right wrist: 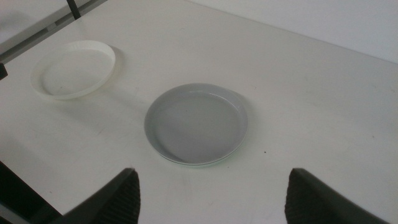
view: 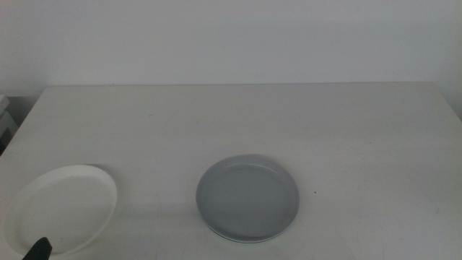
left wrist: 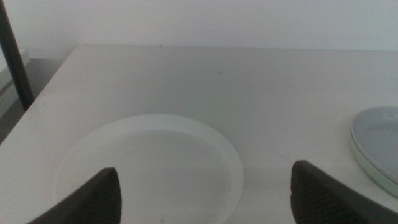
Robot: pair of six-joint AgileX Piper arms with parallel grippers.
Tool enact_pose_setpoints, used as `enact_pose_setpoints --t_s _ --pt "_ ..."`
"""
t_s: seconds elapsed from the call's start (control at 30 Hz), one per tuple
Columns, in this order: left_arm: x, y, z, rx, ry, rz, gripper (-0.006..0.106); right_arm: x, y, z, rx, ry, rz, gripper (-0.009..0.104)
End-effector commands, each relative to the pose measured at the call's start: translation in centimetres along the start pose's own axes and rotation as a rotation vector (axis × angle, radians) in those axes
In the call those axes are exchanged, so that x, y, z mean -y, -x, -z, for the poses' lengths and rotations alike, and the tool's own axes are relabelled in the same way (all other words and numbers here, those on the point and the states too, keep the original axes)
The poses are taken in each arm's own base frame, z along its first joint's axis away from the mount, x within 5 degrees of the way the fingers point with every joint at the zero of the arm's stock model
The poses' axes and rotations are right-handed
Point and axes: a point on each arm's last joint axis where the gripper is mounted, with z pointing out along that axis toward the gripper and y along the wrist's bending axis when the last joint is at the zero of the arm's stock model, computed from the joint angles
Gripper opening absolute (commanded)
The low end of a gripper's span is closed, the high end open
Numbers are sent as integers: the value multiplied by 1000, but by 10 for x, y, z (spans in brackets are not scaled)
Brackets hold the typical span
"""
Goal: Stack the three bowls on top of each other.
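The grey bowl (view: 247, 196) sits at the table's front centre, nested on the pale mint green bowl (view: 249, 240), of which only a thin rim shows beneath it. The white bowl (view: 61, 208) lies alone at the front left. My left gripper (left wrist: 205, 169) hovers open well above the white bowl's near side, its jaws spread wide; only a dark tip (view: 37, 249) of it shows in the middle view. The grey bowl (left wrist: 379, 140) lies off to one side of it. My right gripper (right wrist: 212, 171) is open and held high, back from the grey bowl (right wrist: 196, 123) and the white bowl (right wrist: 74, 68).
The white table (view: 289, 123) runs back to a pale wall. Its left edge (view: 22, 123) drops off beside a dark stand (left wrist: 15, 59).
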Motion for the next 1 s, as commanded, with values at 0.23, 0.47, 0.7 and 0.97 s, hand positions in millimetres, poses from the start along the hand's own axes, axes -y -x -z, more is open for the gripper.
enact_pose_setpoints --t_s 0.23,0.47,0.7,0.97 --pt "0 62 -4 43 72 97 96 1 11 2 68 -17 14 59" --pt "7 144 -24 -102 57 88 96 1 11 2 68 -17 14 59" --pt "11 205 -55 -291 24 82 96 1 11 2 68 -16 13 59" --pt "9 221 -89 -388 19 90 96 1 11 2 68 -16 13 59"
